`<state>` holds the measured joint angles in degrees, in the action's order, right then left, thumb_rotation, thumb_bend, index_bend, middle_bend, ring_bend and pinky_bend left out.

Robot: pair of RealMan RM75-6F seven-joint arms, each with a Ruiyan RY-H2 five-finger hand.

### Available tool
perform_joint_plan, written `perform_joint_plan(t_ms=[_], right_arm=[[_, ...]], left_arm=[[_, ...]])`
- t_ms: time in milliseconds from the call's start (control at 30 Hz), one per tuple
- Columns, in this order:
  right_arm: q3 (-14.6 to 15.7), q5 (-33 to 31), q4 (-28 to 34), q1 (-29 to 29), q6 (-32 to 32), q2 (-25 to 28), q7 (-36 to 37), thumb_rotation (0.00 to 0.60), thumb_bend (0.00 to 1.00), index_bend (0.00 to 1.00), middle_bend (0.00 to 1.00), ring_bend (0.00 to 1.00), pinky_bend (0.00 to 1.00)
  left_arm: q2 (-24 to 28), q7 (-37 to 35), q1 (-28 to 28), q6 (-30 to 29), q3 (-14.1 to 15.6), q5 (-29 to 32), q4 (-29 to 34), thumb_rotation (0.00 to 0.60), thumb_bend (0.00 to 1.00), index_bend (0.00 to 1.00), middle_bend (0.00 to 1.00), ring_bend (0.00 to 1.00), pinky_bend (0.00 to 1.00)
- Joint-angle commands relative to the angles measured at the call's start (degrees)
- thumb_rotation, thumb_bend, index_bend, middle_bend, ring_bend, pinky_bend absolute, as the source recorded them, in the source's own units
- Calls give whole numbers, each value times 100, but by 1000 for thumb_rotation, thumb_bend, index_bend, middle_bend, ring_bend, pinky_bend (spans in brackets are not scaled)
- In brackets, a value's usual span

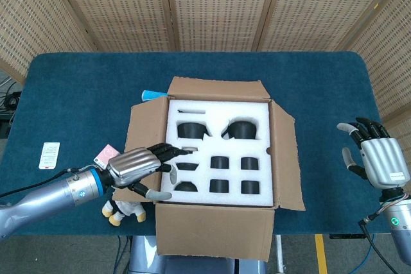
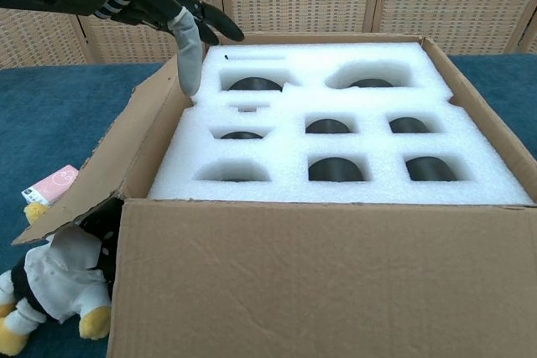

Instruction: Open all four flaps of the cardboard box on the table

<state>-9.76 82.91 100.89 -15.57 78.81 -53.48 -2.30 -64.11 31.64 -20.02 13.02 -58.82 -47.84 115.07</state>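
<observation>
The cardboard box (image 1: 286, 152) stands mid-table with its flaps folded outward; the near flap (image 1: 215, 229) hangs down over the front, filling the bottom of the chest view (image 2: 319, 278). Inside lies a white foam insert (image 1: 218, 152) with several dark pockets (image 2: 336, 169). My left hand (image 1: 138, 165) hovers over the box's left flap (image 1: 144, 139), fingers spread and holding nothing; in the chest view the left hand (image 2: 159, 10) shows at the top left. My right hand (image 1: 372, 158) stays off to the right of the box, fingers apart, holding nothing.
A small plush toy (image 1: 125, 208) lies by the box's front left corner (image 2: 59, 287). A pink packet (image 1: 106, 156) and a white card (image 1: 49, 155) lie left of the box. A blue item (image 1: 153, 94) peeks out behind the left flap.
</observation>
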Motion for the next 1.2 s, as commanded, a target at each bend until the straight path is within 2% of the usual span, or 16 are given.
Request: perform_joint_plan(t_ms=[33,400,567,800,1000,1200], right_arm=[[-4,-6,0,-8,-9,-6,-9,600,543,249,313,174,192],[-12,-28,28,-36,-49,-6,-59,600,542,249,313,174,192],[-17,-58,31,-46,-70,-11,-82,600,543,249,313,174,191],[-17,-76,31,-61,-96,-21,-100,600,543,249,313,174,191],[-13,-102,29,-67,-119,-34,-114,600,543,249,313,173,191],[-10,-129,14,-69,-135,-49,-111,600,543,249,313,168,192]], left_arm=[[-101,77,-66,-457,180,-444,-57,1,154,395,0,0,0],[128,-46,-389,-1552,705,-1521,-273,1,157,396,0,0,0],[171,142,-559,-2240,1106,-2276,-407,1,158,396,0,0,0],[173,36,-801,-3273,1749,-3228,-674,1,158,396,0,0,0],[68,-504,-949,-4266,2319,-3825,-992,2,156,396,0,0,0],[-93,-1315,-1049,-5147,2767,-4115,-1372,1,155,395,0,0,0]])
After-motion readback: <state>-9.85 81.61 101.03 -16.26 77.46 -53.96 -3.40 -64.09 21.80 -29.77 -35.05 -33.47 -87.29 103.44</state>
